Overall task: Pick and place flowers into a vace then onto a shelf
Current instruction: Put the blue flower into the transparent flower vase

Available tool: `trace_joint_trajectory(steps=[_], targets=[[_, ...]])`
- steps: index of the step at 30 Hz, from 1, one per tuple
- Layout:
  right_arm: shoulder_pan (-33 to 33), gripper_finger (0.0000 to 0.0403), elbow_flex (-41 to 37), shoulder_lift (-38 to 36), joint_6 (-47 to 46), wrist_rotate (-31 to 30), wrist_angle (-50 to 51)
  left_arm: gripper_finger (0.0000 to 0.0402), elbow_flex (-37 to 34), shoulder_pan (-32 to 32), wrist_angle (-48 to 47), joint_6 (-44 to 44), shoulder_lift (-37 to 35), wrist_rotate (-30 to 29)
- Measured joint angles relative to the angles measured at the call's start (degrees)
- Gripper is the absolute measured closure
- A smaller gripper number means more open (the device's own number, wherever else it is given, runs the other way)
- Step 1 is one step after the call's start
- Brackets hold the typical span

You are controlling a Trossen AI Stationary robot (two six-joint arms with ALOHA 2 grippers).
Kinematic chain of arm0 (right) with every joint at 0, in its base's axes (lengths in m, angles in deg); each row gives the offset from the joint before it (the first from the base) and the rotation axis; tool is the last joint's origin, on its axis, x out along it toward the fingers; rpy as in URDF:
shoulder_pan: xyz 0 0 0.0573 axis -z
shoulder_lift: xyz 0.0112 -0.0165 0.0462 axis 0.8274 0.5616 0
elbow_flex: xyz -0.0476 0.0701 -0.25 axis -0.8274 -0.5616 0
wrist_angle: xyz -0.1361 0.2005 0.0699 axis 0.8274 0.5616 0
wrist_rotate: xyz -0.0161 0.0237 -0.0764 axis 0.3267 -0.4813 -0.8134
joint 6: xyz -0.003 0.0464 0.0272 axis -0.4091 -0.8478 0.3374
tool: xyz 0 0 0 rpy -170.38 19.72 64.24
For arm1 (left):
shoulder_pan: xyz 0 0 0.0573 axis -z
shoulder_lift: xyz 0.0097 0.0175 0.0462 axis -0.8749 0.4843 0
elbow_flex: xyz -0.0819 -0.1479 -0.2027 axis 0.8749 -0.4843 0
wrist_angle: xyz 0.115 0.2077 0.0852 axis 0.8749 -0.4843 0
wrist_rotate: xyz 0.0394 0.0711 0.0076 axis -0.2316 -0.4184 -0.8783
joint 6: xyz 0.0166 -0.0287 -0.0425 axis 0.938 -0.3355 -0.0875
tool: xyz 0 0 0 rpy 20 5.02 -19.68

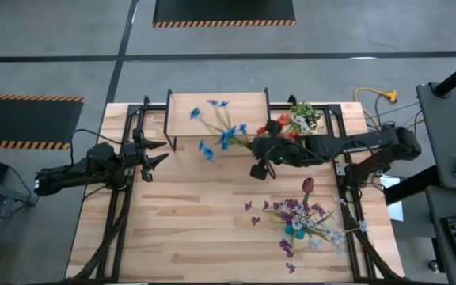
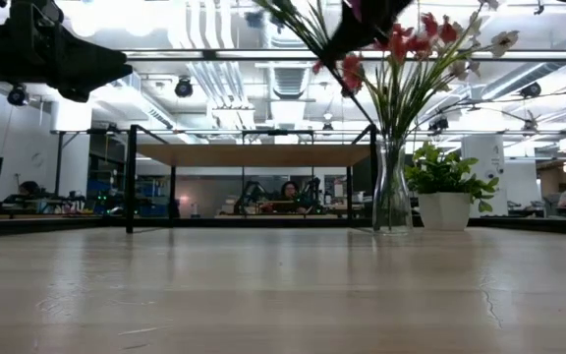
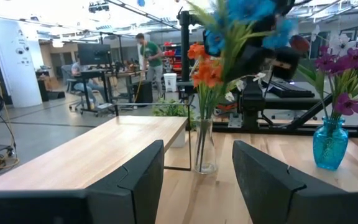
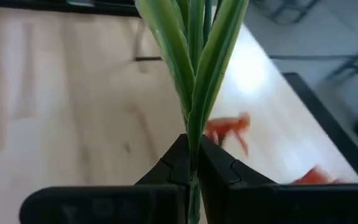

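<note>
My right gripper [image 1: 258, 150] hangs above the table's far middle, shut on a bunch of blue flowers [image 1: 212, 136] whose blooms reach left over the shelf [image 1: 218, 111]. Just to its right stands a clear glass vase [image 3: 205, 146], resting on its base and holding orange flowers [image 3: 204, 65]. My left gripper [image 3: 197, 180] waits open at the table's left side, level, facing the vase from a distance. In the low view the right gripper [image 2: 362, 20] shows at the top, above the vase [image 2: 391, 197]. My right gripper pinches the bunched green stems [image 4: 193, 163] between its two fingers. The fingers come from the table's right, slanting down, and lie across the stems. The stems and narrow leaves [image 4: 194, 56] run on past the fingertips, and the bunch is lifted clear of the table.
A white pot with a leafy plant [image 2: 445, 192] stands right of the glass vase. A blue vase [image 1: 299, 229] with purple and white flowers and a dark red bloom stands near the right front. People sit at desks in the room beyond.
</note>
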Motion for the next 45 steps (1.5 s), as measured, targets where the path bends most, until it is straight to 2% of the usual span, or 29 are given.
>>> trace_joint_trajectory(steps=[7, 14, 22, 29, 37, 45], targets=[[0.0, 0.0394, -7.0, -5.45, 0.7, -3.68, -5.63, 0.0226, 0.0, 0.0, 0.0, 0.01, 0.0, -0.03], [0.0, 0.0394, -8.2, -8.58, 1.1, -6.59, -5.77, 0.0226, 0.0, 0.0, -0.01, 0.01, 0.0, 0.01], [0.37, 0.0394, -7.71, -6.07, 4.04, -6.72, -6.56, 0.0226, 0.0, 0.0, -0.01, 0.01, 0.0, 0.01], [0.39, 0.0394, -9.0, -4.15, 5.72, -12.82, -7.61, 0.0226, 0.0, 0.0, 0.0, 0.01, 0.0, -0.01], [0.43, 0.0394, -13.48, -5.08, 4.39, -13.01, -15.34, 0.0226, 0.0, 0.0, -0.01, 0.01, 0.01, 0.0], [0.44, 0.0394, -18.53, -6.41, 3.56, -17.11, -22.11, 0.0226, 0.0, 0.0, -0.01, 0.01, 0.0, 0.01]])
